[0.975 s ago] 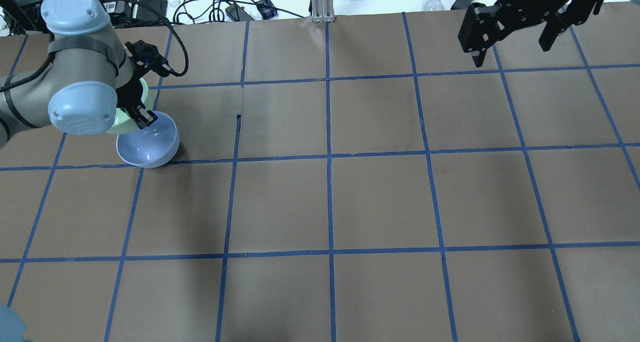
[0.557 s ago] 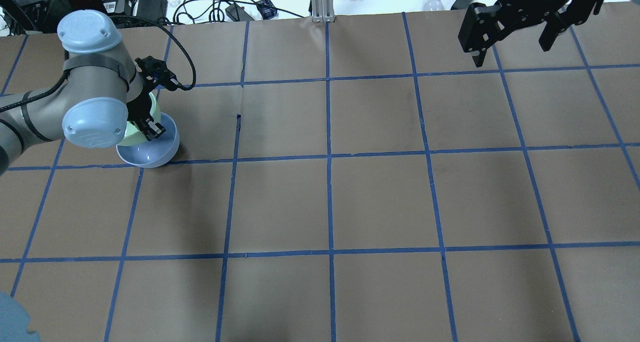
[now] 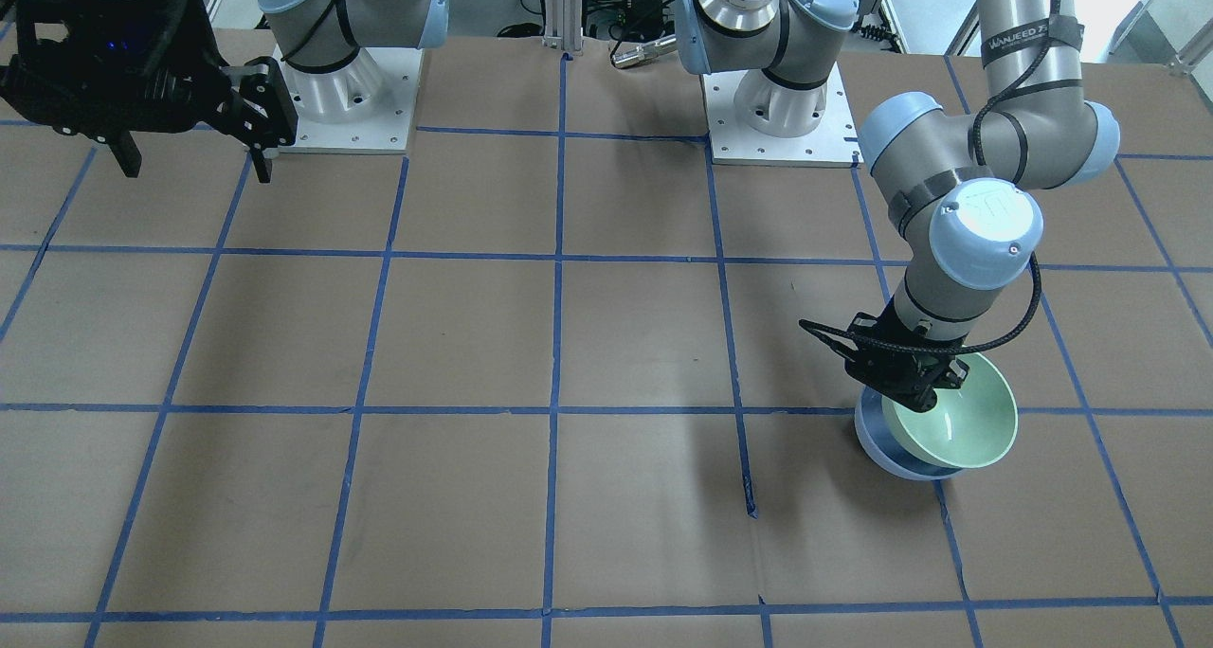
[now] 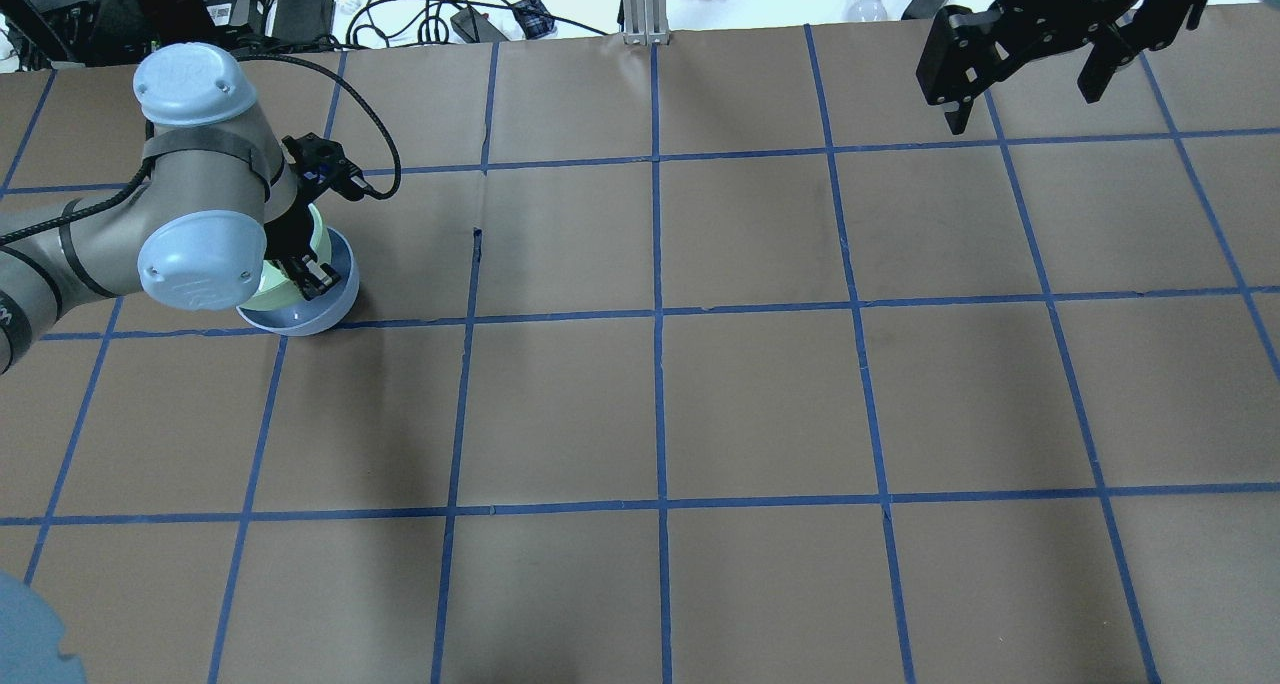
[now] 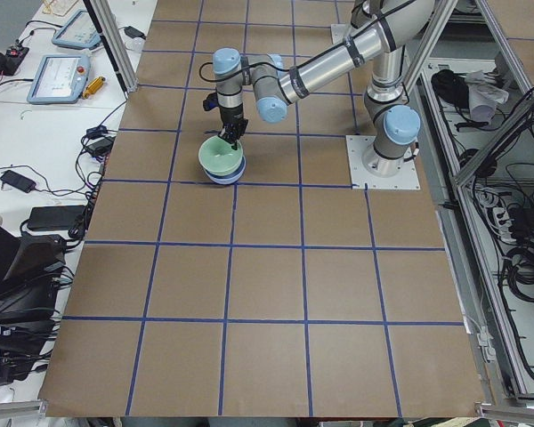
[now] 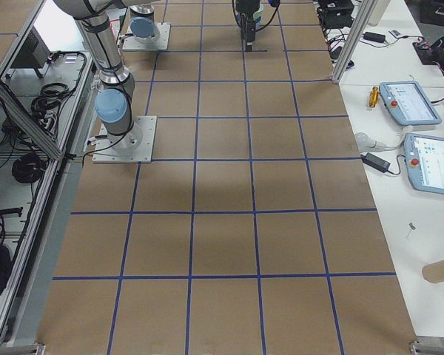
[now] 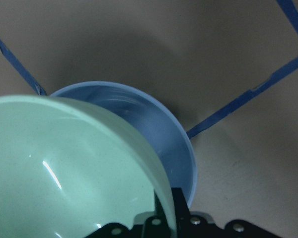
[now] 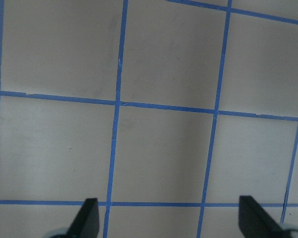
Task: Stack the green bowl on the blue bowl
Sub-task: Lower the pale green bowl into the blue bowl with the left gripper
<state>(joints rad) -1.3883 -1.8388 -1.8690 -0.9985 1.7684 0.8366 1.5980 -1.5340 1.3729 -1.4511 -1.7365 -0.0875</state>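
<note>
The pale mint green bowl (image 3: 957,425) sits tilted over the pale blue bowl (image 3: 877,440) at the robot's left side of the table. My left gripper (image 3: 917,400) is shut on the green bowl's rim. In the overhead view the green bowl (image 4: 275,289) lies mostly under my left arm and over the blue bowl (image 4: 335,294). The left wrist view shows the green bowl (image 7: 64,168) partly inside the blue bowl (image 7: 174,148). My right gripper (image 4: 1020,89) is open and empty, high over the far right of the table.
The table is brown paper with a blue tape grid (image 4: 657,309). Cables and small devices (image 4: 450,14) lie beyond the table's far edge. The two arm bases (image 3: 777,108) stand on white plates on the robot's side.
My left gripper has carried the green bowl rightward and down over the blue bowl, covering most of its inside. The right arm has not moved.
</note>
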